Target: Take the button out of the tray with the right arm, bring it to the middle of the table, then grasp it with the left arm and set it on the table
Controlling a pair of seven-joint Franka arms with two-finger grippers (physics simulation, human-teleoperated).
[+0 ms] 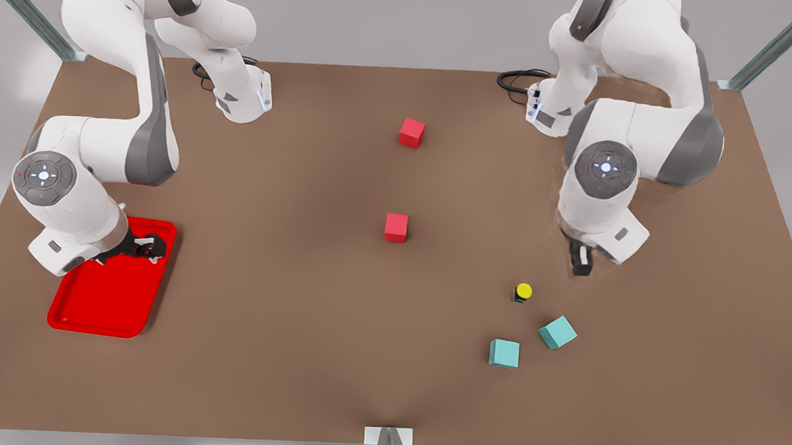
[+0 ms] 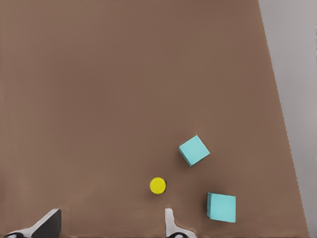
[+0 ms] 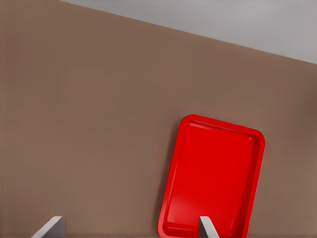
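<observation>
On the front view's right, you see the button (image 1: 522, 292) standing upright on the bare brown worktop (image 1: 283, 298), well apart from the tray (image 1: 103, 309), which lies at the front view's left near the worktop's edge. The button's yellow cap faces up on its black base.

Your left pincer (image 1: 580, 258) hangs well above the worktop near the button, apart from it and farther from the camera in the front view. In the left wrist view its fingers (image 2: 171, 223) stand wide apart with nothing between them; the button (image 2: 158, 185) sits just beyond one fingertip, not touching it.

Two teal cubes (image 1: 557, 332) lie near the button, on the side closer to the front camera. In the left wrist view, one teal cube (image 2: 193, 150) sits turned at an angle and the other (image 2: 221, 207) sits squarer to the worktop's edge. Neither touches the button.

Your right pincer (image 1: 140, 248) hovers over the tray's far end in the front view. In the right wrist view its fingers (image 3: 207, 228) are spread wide and hold nothing, and the tray (image 3: 213, 173) lies below them.

Two red cubes (image 1: 396, 227) rest along the worktop's middle line, one nearer the front camera and one (image 1: 411, 132) farther back, well apart from each other.
</observation>
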